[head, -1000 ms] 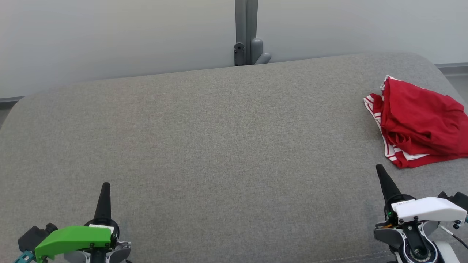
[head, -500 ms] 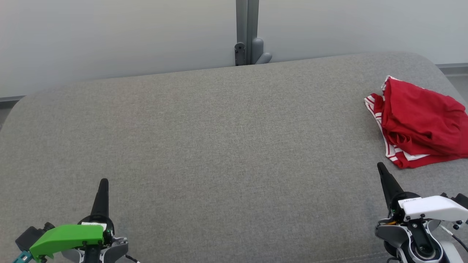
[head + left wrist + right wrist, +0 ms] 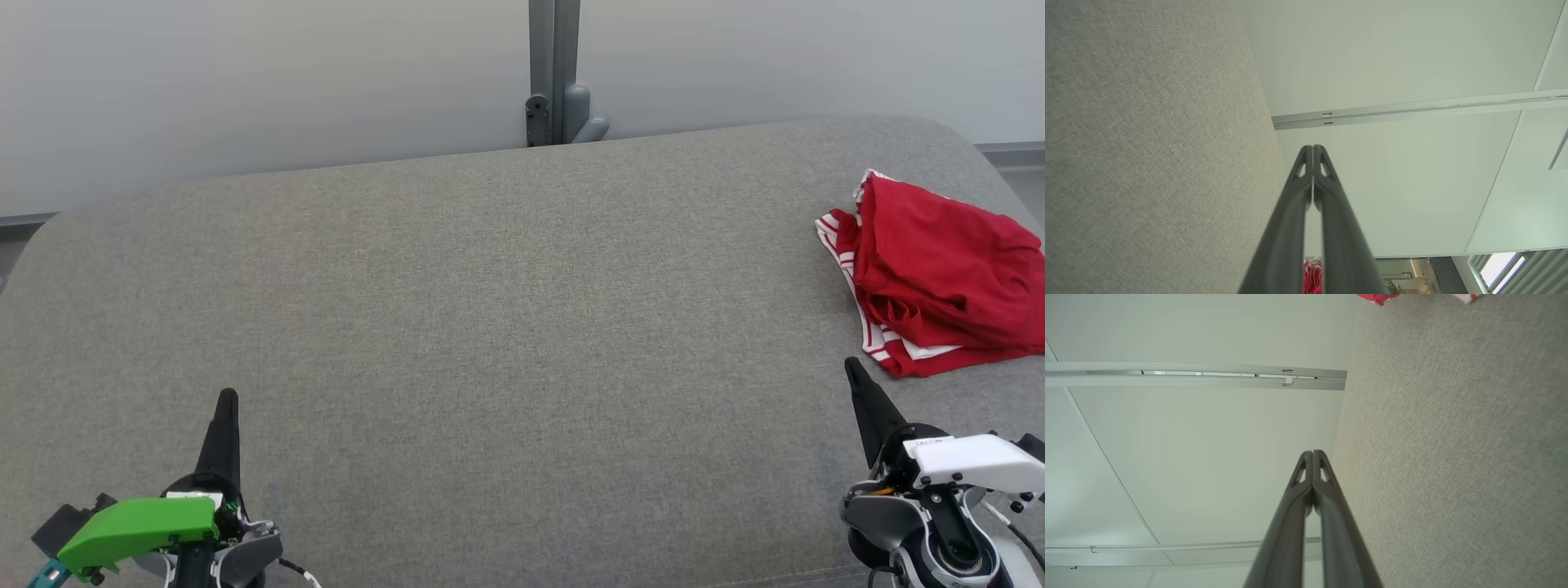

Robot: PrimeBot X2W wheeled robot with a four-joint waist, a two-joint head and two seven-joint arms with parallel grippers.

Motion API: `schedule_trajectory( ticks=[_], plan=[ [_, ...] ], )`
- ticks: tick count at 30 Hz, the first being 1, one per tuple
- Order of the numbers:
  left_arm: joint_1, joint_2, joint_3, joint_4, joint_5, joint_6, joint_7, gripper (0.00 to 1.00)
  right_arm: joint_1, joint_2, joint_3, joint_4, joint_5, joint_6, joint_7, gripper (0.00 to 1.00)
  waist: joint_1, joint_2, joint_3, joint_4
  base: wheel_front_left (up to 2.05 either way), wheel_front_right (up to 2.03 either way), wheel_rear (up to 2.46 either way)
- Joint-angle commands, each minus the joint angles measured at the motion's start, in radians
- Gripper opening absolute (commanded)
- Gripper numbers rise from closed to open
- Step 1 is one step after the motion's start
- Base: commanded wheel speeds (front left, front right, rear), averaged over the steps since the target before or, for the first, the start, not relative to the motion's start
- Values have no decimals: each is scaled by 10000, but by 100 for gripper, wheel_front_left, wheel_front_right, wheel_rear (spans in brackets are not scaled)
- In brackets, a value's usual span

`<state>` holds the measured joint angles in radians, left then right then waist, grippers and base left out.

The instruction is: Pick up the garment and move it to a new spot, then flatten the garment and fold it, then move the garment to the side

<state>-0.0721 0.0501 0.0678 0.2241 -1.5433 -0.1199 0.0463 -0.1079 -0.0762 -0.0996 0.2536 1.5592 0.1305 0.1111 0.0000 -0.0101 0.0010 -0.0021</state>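
garment [image 3: 939, 286] red, folded at right edge, on grey cushion [image 3: 506, 327] | left gripper [image 3: 226, 398] lower left — pinched together, empty | right gripper [image 3: 851, 365] lower right — same, label [image 3: 927, 443] illegible

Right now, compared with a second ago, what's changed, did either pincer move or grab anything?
The left pincer drifted slightly to the robot's left, the right pincer slightly to its right, both tips edging forward. Nothing was grabbed or released. Both stayed shut and empty; the red garment stayed folded at the right of the grey cushion.
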Motion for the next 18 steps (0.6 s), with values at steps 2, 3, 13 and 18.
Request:
schedule_trajectory(
  ticks=[2, 3, 13, 18],
  plan=[
    [-165, 5, 74, -58, -323, -76, 94, 0, -133, -53, -65, 32, 355, 4, 119, 0, 0, 95, 1, 7, 0, 0, 0],
    [-173, 4, 82, -60, -390, -88, 118, 0, -141, -52, -77, 38, 425, 4, 138, 0, 0, 96, 2, 9, 0, 0, 0],
    [-186, 1, 124, -66, -755, -146, 198, 0, -166, -32, -151, 65, 815, 4, 268, 0, 0, 101, 5, 22, 0, 0, 0],
    [-184, 1, 124, -66, -755, -146, 198, 0, -166, -20, -165, 65, 797, 4, 284, 0, 0, 101, 5, 22, 0, 0, 0]
  ],
)
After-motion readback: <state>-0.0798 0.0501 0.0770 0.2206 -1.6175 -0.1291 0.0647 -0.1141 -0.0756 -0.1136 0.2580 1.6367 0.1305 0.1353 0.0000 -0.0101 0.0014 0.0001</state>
